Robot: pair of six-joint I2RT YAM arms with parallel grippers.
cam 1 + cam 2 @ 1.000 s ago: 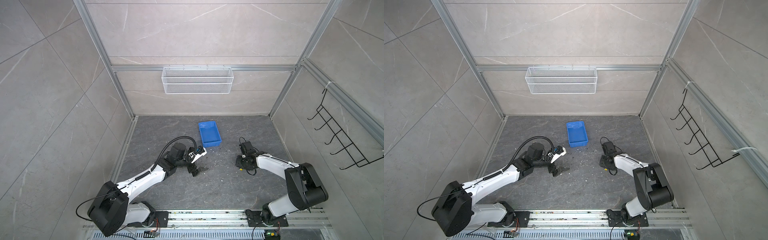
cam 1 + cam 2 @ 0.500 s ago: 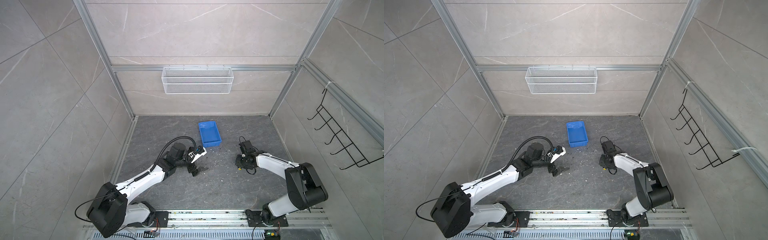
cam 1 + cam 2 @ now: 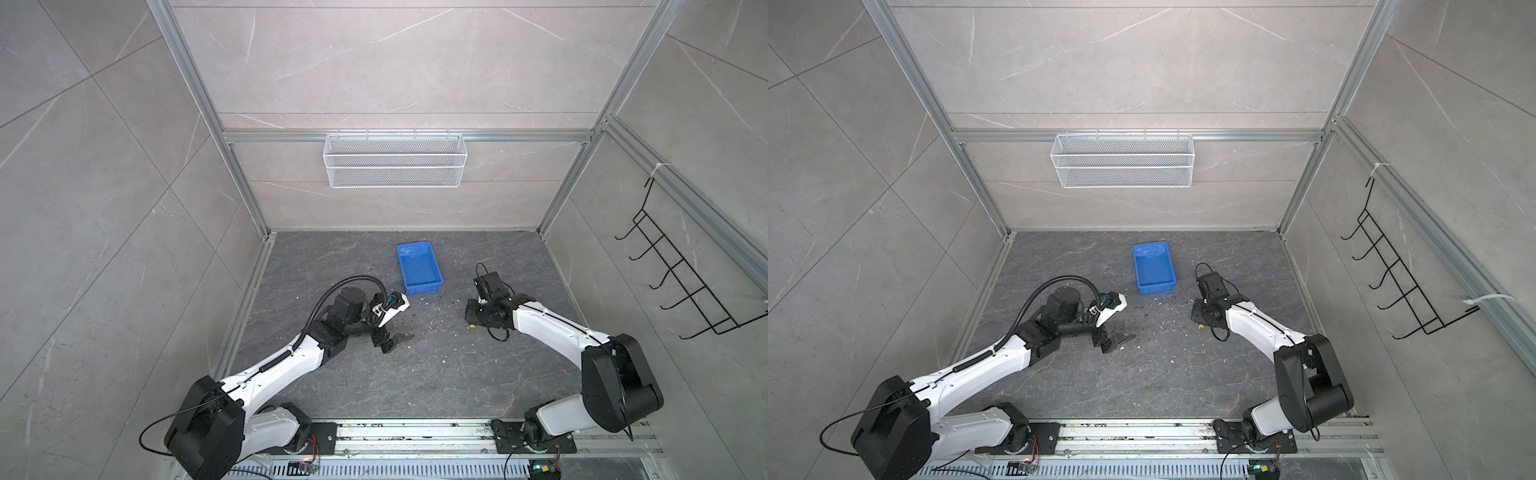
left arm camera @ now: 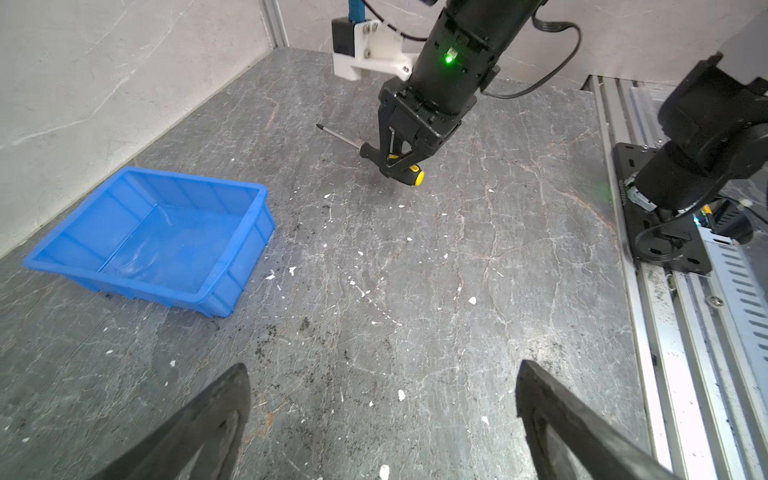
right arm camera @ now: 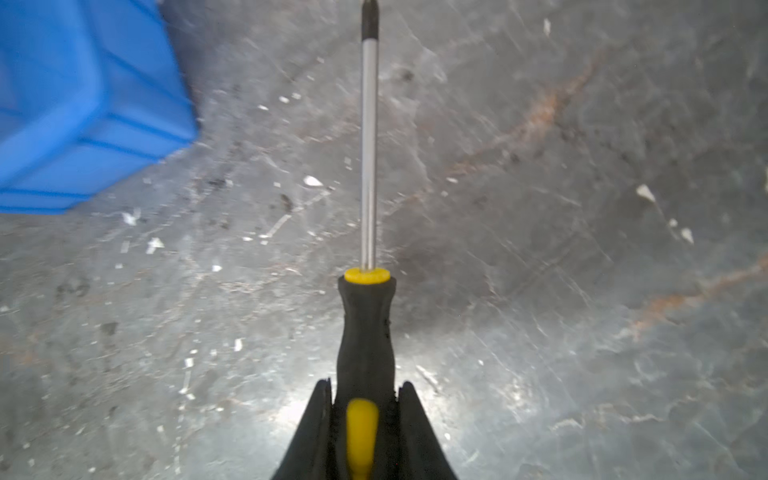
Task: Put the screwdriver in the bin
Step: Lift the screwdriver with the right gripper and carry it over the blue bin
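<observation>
The screwdriver (image 5: 365, 332) has a black handle with yellow ends and a thin metal shaft. My right gripper (image 5: 365, 384) is shut on the rear of its handle, low over the dark floor. In the left wrist view the right gripper (image 4: 395, 166) pinches the screwdriver (image 4: 409, 174), whose shaft points away along the floor. The yellow butt of the screwdriver (image 3: 472, 326) shows in both top views. The blue bin (image 3: 424, 286) stands to the left of and behind the right gripper (image 3: 473, 318), with nothing in it. My left gripper (image 4: 382, 370) is open and holds nothing.
A white wire basket (image 3: 395, 166) hangs on the back wall. A black hook rack (image 3: 685, 282) is on the right wall. The mounting rail (image 3: 415, 432) runs along the front edge. White flecks litter the floor.
The right gripper's jaws have closed onto the screwdriver's handle. The right arm has moved a little back and to the left; the left arm stays nearly where it was.
</observation>
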